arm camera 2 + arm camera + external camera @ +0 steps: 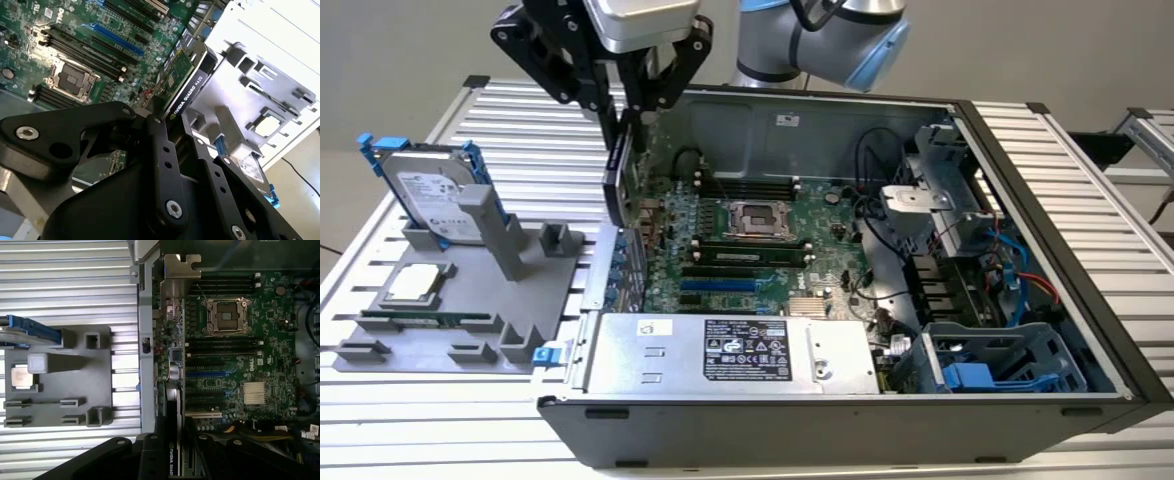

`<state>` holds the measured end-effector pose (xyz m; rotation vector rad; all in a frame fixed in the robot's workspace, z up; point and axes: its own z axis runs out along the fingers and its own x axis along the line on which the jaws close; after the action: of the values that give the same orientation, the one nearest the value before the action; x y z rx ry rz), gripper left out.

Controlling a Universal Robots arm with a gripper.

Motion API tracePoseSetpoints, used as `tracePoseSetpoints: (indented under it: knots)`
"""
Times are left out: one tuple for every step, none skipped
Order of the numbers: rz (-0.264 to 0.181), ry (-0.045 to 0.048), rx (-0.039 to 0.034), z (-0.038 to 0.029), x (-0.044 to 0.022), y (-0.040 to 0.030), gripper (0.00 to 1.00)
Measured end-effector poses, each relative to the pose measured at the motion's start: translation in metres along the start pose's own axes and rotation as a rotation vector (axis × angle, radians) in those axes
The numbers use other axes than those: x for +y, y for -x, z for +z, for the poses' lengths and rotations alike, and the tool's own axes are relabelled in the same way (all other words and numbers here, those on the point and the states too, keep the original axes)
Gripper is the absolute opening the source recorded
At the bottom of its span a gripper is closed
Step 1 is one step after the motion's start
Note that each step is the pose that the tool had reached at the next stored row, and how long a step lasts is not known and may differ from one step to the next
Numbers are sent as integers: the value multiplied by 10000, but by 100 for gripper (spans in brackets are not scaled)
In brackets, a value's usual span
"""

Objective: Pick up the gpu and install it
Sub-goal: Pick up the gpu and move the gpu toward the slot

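My gripper (632, 112) is shut on the gpu (619, 180), which hangs edge-down from the fingers. The card is over the open computer case (1041, 200), just inside the wall on the exterior view's left, above the motherboard (761, 245). In the second wrist view the gpu (186, 82) sticks out past the black fingers (159, 145), with its green board on one face and its black cooler on the other. In the first wrist view the gpu (172, 412) runs edge-on from the gripper (172, 442) beside the case wall, above the blue expansion slots (212, 374).
A grey holder (454, 290) outside the case on the exterior view's left carries a hard drive with blue rails (434, 185), a processor chip (416, 283) and a memory stick (427, 320). Inside the case are a power supply (734, 350), cables and a drive cage (1001, 365).
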<state>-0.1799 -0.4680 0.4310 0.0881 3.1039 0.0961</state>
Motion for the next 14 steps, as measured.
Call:
tracePoseSetpoints:
  knots:
    - [0, 0, 0, 0, 0, 7, 0]
    - [0, 0, 0, 0, 1, 15, 0]
    - [0, 0, 0, 1, 1, 22, 0]
    - [1, 0, 0, 1, 2, 30, 0]
    - [0, 0, 0, 2, 2, 41, 0]
    - [0, 0, 0, 2, 3, 51, 0]
    - [0, 0, 0, 2, 3, 61, 0]
    - [0, 0, 0, 3, 4, 71, 0]
    - [0, 0, 0, 3, 5, 81, 0]
    - [0, 1, 0, 4, 5, 90, 0]
    - [0, 1, 0, 4, 6, 99, 0]
    - [0, 0, 0, 4, 6, 108, 0]
    - [0, 0, 0, 5, 7, 118, 0]
    - [0, 0, 0, 5, 7, 128, 0]
